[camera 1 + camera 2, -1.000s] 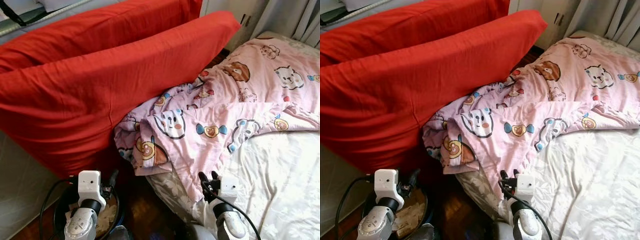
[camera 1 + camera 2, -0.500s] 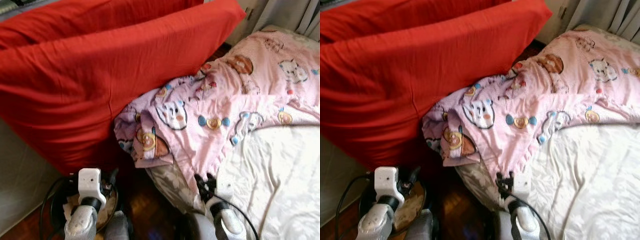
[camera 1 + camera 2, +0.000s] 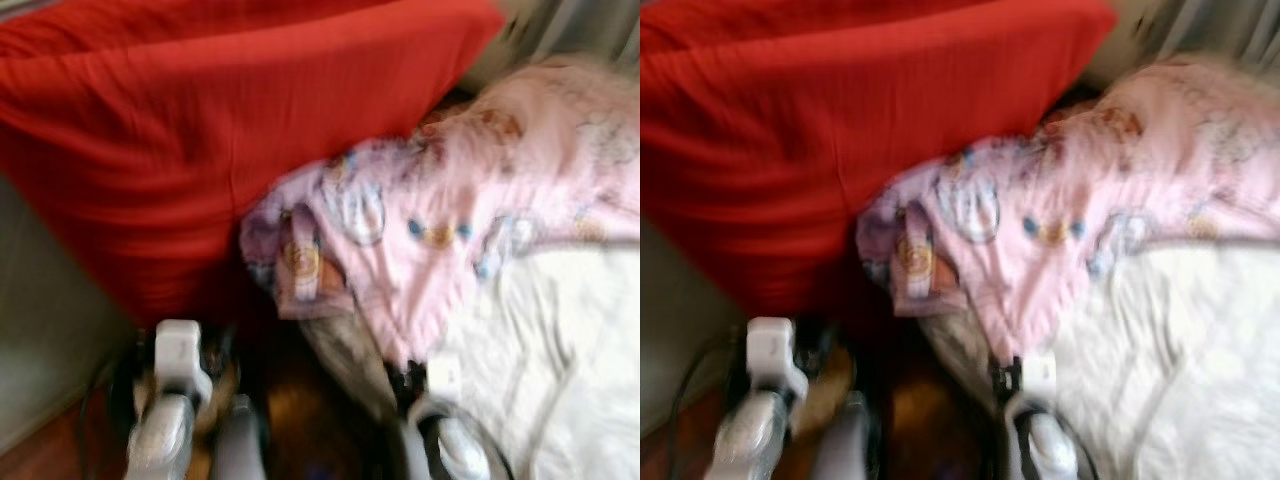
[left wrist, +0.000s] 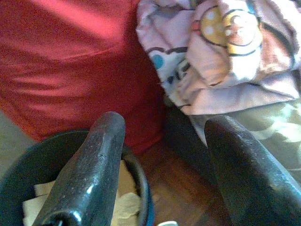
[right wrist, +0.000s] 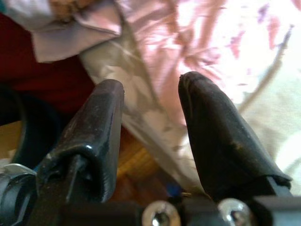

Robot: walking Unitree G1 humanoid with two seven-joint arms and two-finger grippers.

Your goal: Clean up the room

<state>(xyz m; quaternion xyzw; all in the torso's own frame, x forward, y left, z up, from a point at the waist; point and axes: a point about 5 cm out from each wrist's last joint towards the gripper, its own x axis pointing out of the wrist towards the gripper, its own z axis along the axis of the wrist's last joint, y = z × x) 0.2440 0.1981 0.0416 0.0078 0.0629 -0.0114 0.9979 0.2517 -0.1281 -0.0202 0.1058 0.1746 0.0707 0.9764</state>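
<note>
awaiting tidying: pink blanket (image 3: 440,210) crumpled on bed (image 3: 560,360), red cushion (image 3: 230,130) leaning; left pincer (image 4: 162,162) and right pincer (image 5: 150,127) released, empty.

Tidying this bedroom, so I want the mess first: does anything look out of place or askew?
Yes. The pink cartoon blanket lies bunched, a wad spilling off the bed's edge beside the red pillows. Below, a dark bin holds crumpled paper.

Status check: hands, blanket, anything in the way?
Both hands open, empty: left hand, right hand. Pink blanket bunched at bed edge. Red pillows lean against it.
</note>
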